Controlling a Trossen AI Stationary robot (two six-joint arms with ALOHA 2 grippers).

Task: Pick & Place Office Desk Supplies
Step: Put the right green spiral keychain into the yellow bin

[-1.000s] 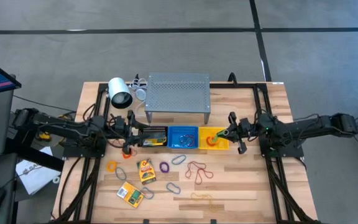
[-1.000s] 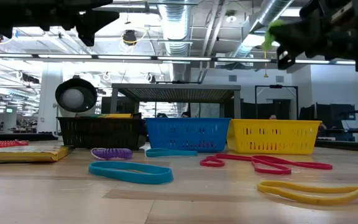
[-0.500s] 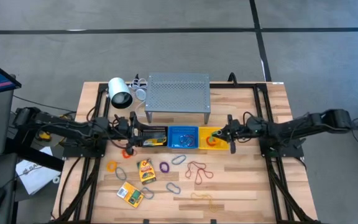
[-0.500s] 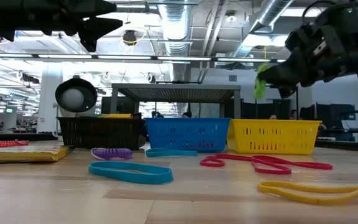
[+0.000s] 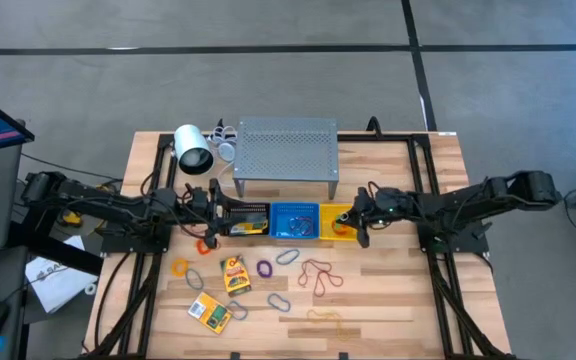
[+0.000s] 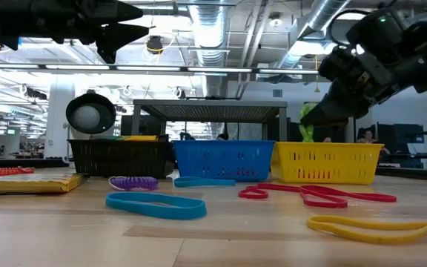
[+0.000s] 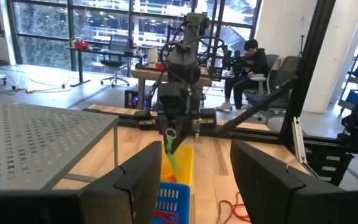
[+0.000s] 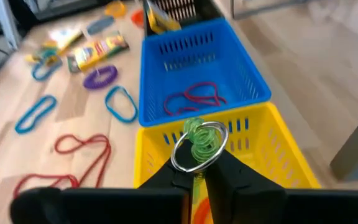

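Note:
My right gripper [image 8: 196, 168] is shut on a green coiled band [image 8: 199, 142] with a silver ring, and stands over the yellow basket [image 8: 263, 163]; in the low view the green band [image 6: 306, 123] hangs just above the yellow basket's rim [image 6: 327, 146]. My left gripper [image 7: 194, 180] is open, above the black basket [image 5: 244, 220], holding nothing. Loose supplies lie on the near table: yellow-and-green crayon packs [image 5: 234, 274], an orange loop [image 5: 180, 267], a purple loop [image 5: 265, 268], grey-blue oval clips [image 5: 288, 257] and red-brown bands [image 5: 319, 274]. More red bands [image 8: 194, 96] lie in the blue basket [image 8: 166, 46]. My right gripper pinches the green coiled band at its end nearest the fingers [image 8: 196, 154], between the two fingertips. The fingers come slanting down from the table's right. The band and its silver ring [image 8: 178, 157] stick out past the fingertips, lifted clear above the yellow basket.
The grey perforated shelf [image 5: 286, 150] stands behind the three baskets, the white cylindrical lamp [image 5: 193, 148] to its left. A yellow band [image 5: 324, 318] lies near the table's near edge. Bare wood shows to the right of the yellow basket.
My right gripper has moved toward the table's left and down, from high over the yellow basket to low over it, carrying the green band lower until it hangs just above the basket's rim. It has stayed shut on the band.

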